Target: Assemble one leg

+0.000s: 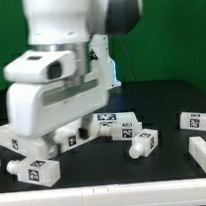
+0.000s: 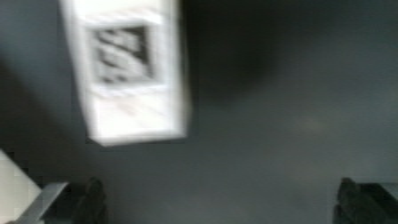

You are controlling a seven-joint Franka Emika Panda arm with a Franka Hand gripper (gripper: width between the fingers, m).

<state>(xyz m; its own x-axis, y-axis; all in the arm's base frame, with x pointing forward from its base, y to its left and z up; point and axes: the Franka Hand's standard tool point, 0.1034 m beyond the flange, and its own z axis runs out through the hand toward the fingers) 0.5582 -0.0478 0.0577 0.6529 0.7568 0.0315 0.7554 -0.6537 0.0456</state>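
Observation:
Several small white legs with black-and-white tags lie on the dark table in the exterior view, among them one near the middle [image 1: 118, 122], one in front of it [image 1: 144, 143], one at the right [image 1: 198, 122] and one at the front left [image 1: 32, 172]. The arm's white hand [image 1: 53, 100] hangs low over the left group and its fingers show below it there. In the wrist view one blurred leg [image 2: 134, 70] lies ahead of my gripper [image 2: 222, 205]. The two dark fingertips [image 2: 80, 200] stand wide apart with only bare table between them. The gripper is open and empty.
A white bar [image 1: 203, 155] lies at the exterior view's right front, and a white strip [image 1: 109, 201] runs along the front edge. A broad white part with tags lies under the hand. A white part's edge [image 2: 15, 185] shows beside one fingertip in the wrist view.

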